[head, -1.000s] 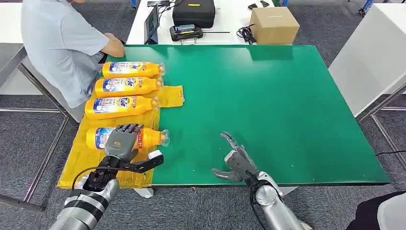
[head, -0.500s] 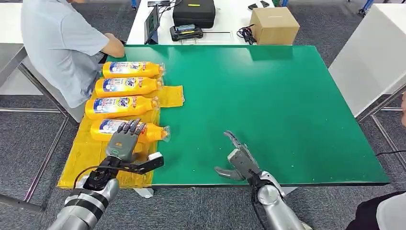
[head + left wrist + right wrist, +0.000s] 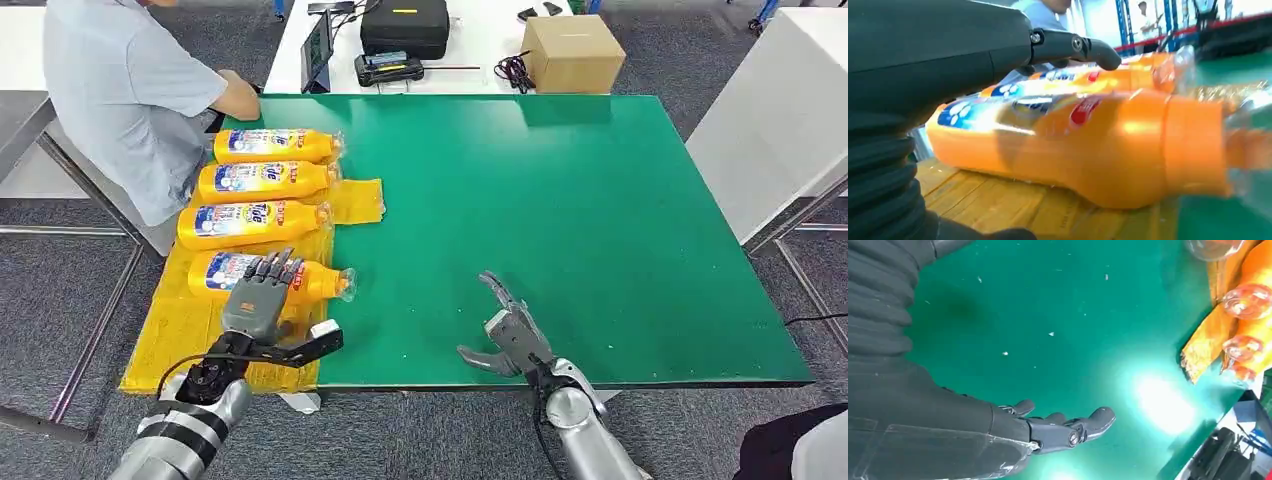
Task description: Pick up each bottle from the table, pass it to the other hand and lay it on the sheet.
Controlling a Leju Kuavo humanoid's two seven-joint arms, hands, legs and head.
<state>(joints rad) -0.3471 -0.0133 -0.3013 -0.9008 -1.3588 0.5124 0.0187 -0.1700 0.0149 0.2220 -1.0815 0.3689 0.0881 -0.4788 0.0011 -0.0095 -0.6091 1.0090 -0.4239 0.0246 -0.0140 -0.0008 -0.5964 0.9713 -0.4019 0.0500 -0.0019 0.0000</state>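
Observation:
Several orange bottles lie side by side on the yellow sheet at the left end of the green table. Over the nearest bottle hovers my left hand, fingers stretched out flat across its label and thumb spread to the side. In the left wrist view the fingers stand clear above that bottle, gripping nothing. My right hand hangs open near the table's front edge, palm empty, as the right wrist view confirms.
A person in a light shirt sits at the table's far left corner, next to the farthest bottle. A cardboard box and a black case stand on the white table behind. Another white table is at the right.
The nearest bottle has shifted a little farther away on the sheet, then stopped. My left hand's fingers have stayed over it. My right hand has drifted slightly right.

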